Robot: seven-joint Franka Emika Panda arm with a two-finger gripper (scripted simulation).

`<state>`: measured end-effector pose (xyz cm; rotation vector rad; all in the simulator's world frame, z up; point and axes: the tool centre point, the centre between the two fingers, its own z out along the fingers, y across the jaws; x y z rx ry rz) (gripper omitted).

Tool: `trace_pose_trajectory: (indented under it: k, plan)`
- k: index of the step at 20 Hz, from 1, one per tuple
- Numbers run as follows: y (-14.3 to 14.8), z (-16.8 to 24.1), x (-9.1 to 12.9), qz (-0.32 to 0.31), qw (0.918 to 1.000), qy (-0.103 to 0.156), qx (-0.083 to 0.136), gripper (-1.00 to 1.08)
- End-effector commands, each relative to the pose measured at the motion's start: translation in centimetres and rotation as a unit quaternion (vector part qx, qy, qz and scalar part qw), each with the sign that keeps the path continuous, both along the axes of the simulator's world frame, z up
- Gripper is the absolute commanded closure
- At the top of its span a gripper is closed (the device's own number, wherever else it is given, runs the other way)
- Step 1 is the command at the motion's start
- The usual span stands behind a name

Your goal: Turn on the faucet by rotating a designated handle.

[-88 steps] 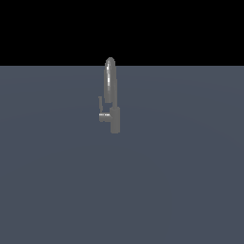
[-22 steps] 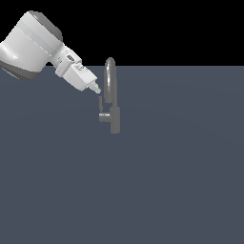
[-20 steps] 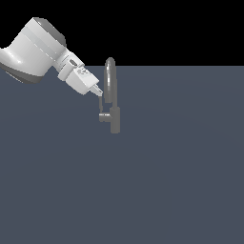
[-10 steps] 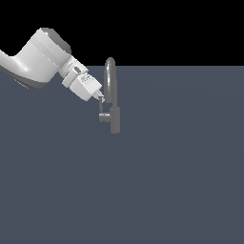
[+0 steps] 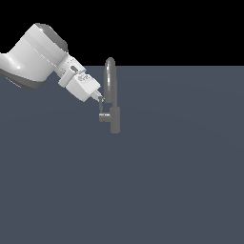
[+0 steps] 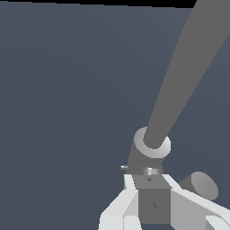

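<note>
The grey faucet (image 5: 110,81) stands upright with its arched spout above a short body (image 5: 115,122). Its handle (image 5: 103,116) is a short stub on the side towards the exterior view's left, with a thin lever rising from it. My gripper (image 5: 100,98) reaches in from the upper left. Its fingers are together and its tips rest at the lever's top end, close beside the spout. In the wrist view the spout (image 6: 179,85) runs away from the gripper (image 6: 150,177). The stub's round end (image 6: 203,185) shows beside one white finger (image 6: 188,202).
A flat dark grey-blue floor (image 5: 181,181) spreads all around the faucet. The white arm (image 5: 35,57) fills the upper left of the exterior view. Nothing else stands on the floor.
The arm has come in from the exterior view's left and moved down and right, bringing the fingertips to the top of the lever. The handle shows no clear turn.
</note>
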<state>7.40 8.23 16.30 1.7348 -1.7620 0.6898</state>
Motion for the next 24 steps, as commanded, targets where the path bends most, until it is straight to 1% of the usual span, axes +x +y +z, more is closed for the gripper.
trace_pose_trajectory:
  k: [1,8,9,10,24]
  plan:
    - [-0.1,0.2,-0.7,-0.001,1.0,0.0,0.0,1.08]
    - [0.0,0.6,-2.5,-0.001,1.0,0.0,0.0,1.08]
    - [0.0,0.6,-2.5,-0.001,1.0,0.0,0.0,1.08]
    - [0.1,0.7,-2.0,0.002,1.0,-0.003,0.0,1.08]
    - [0.2,-1.0,-6.2,0.0,1.0,-0.001,0.0,1.08]
